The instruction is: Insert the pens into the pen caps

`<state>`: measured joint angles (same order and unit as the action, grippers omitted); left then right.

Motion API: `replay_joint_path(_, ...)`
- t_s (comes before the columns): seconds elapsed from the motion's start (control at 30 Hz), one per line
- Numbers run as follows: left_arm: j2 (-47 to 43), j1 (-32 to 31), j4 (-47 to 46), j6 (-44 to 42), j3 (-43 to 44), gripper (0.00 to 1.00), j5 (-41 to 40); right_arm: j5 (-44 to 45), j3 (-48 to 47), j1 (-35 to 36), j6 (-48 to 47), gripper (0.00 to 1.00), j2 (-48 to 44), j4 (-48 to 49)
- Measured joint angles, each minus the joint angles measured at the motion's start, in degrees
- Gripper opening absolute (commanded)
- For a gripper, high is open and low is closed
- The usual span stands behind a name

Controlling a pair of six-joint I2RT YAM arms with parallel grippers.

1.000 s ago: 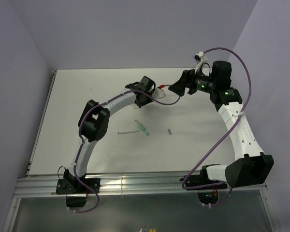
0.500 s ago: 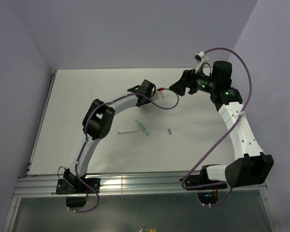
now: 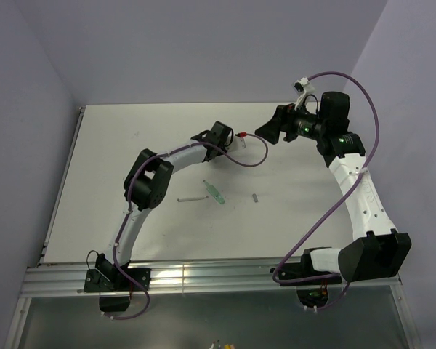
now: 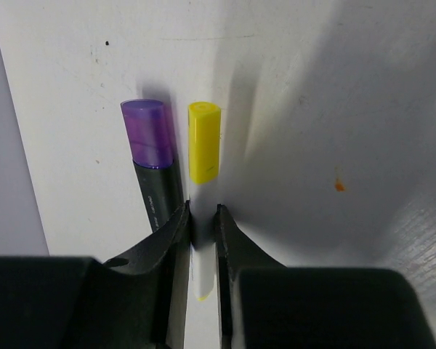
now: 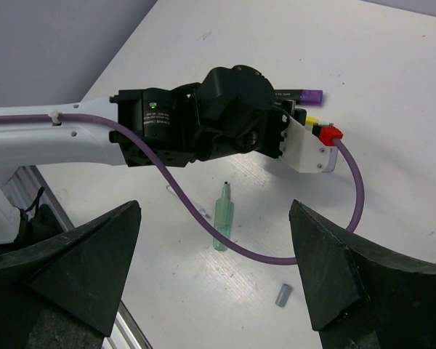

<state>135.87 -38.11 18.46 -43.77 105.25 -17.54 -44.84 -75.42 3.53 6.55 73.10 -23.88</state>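
My left gripper (image 4: 201, 218) is shut on the pale yellow-white pen (image 4: 201, 270), low over the table. The pen's far end meets the yellow cap (image 4: 203, 142). Just left of it lies the black pen (image 4: 160, 195) with the purple cap (image 4: 149, 133) on its end. In the top view the left gripper (image 3: 231, 138) is at the table's back middle. My right gripper (image 5: 218, 283) is open and empty, held above the table to the right (image 3: 267, 131). The translucent green pen (image 5: 221, 218), the grey cap (image 5: 283, 294) and the grey-white pen (image 3: 191, 197) lie loose mid-table.
The left arm's purple cable (image 5: 203, 218) loops over the table across the green pen. The table's white top (image 3: 102, 167) runs to an edge rail on the left. A metal rail (image 3: 203, 276) crosses the near edge by the arm bases.
The left arm's elbow and wrist have shifted a little to the right with the pale pen held. The right arm has hardly moved.
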Motion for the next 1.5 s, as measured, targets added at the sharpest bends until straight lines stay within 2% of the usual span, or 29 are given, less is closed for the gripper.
replay_joint_path(0.33,0.00,0.04,-2.67,-1.51,-1.14,0.34,-1.38,-0.90,0.00,-0.04,0.31,0.91,0.35,0.00)
replay_joint_path(0.6,-0.22,0.04,-3.78,-2.05,-1.57,0.37,-1.88,-1.29,0.00,-0.04,0.48,0.91,0.33,0.00)
replay_joint_path(0.77,-3.43,0.09,1.42,-0.26,-2.14,0.41,0.61,-1.29,0.00,-0.09,0.44,0.91,0.26,-0.31)
replay_joint_path(0.9,-10.38,0.09,7.82,2.69,-2.14,0.46,4.31,-1.22,-0.42,-0.57,-0.11,0.91,0.17,-1.88)
replay_joint_path(1.1,-28.89,0.85,18.14,5.95,-2.62,0.49,13.44,-1.84,-2.03,-1.40,-2.47,1.00,0.20,-6.51)
replay_joint_path(1.27,-40.50,1.33,25.11,8.41,-10.45,0.53,20.35,-0.42,-3.26,-2.29,-7.82,1.00,0.28,-11.45)
replay_joint_path(1.37,-42.73,1.66,28.70,9.88,-16.13,0.56,23.89,1.38,-3.26,-2.84,-10.47,1.00,0.52,-14.78)
replay_joint_path(1.5,-41.75,1.51,31.78,11.80,-23.30,0.54,27.06,3.39,-3.19,-3.32,-13.03,1.00,0.52,-17.33)
